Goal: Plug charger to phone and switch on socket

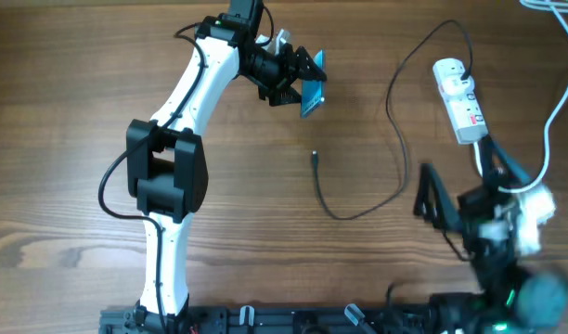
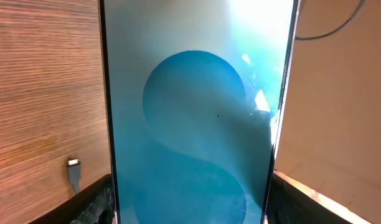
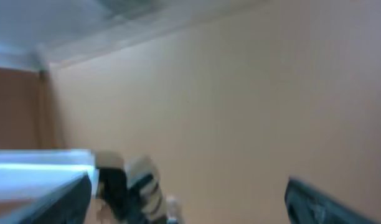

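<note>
A wooden table [image 1: 71, 83] is seen from above. The white left arm [image 1: 187, 102] is stretched from the near edge toward the far side, and the phone [image 1: 313, 96] is held between the fingers of the left gripper [image 1: 301, 80]. The phone is lifted off the table and tilted, so only a narrow cyan strip is shown. The charger [image 1: 358, 211] is laid in a loose curve; its small black tip [image 1: 315, 159] rests free on the wood, well apart from the phone, and its white plug [image 1: 448, 69] is seated in the socket [image 1: 466, 113]. Near the socket's near end, the right gripper [image 1: 457, 181] is held with its jaws spread wide.
</note>
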